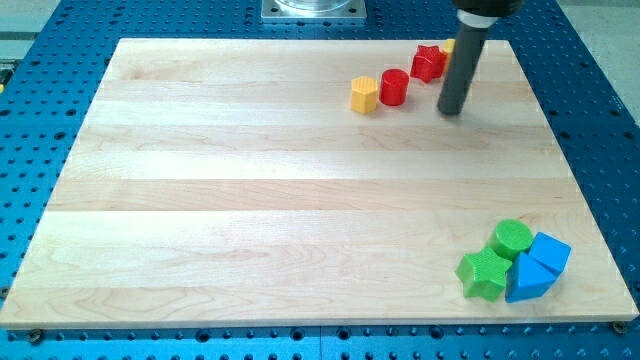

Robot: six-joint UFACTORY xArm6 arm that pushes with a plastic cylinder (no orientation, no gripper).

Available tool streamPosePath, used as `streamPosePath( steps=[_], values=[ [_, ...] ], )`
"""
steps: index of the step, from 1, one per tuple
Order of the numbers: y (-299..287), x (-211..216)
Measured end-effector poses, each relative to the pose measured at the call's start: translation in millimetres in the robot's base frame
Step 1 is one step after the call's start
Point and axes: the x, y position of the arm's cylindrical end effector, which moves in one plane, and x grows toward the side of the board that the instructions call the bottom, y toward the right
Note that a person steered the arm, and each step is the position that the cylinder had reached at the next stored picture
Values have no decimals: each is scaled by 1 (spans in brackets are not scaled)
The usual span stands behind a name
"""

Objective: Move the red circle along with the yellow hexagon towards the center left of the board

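Camera view gave you the rod coming down from the view's top edge, leaning slightly so that its upper part sat further to the view's right than its lower end. My tip (452,110) rested on the worktop (250,200) in the upper right part of the board, clear of every block. No pincer was fitted to this arm, so you had nothing there to read as apart or together.

The red circle (394,87) stood to the view's left of my tip, near it but with bare wood between them. It looked like a short upright cylinder with a flat round top. The yellow hexagon (364,95) sat just beside the red circle on its left and a touch lower in the view; whether the two touched could not be told. Both were in the upper part of the board, right of its middle line, well apart from the center left.

A red star (429,62) lay up and to the right of the red circle, close to the rod's left side. A sliver of another yellow block (449,46) showed at the rod's left edge near the board's top; the rod hid most of it, so you could not make out its shape.

At the lower right corner a green circle (513,237), a green star (484,273) and two blue blocks (548,253) (527,281) were bunched together.
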Motion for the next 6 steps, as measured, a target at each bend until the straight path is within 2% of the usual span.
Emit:
streamPosePath(
  steps=[1,2,4,5,6],
  values=[
    [-14,-35],
    [-70,-40],
    [-204,31],
    [-183,25],
    [-81,-4]
  ],
)
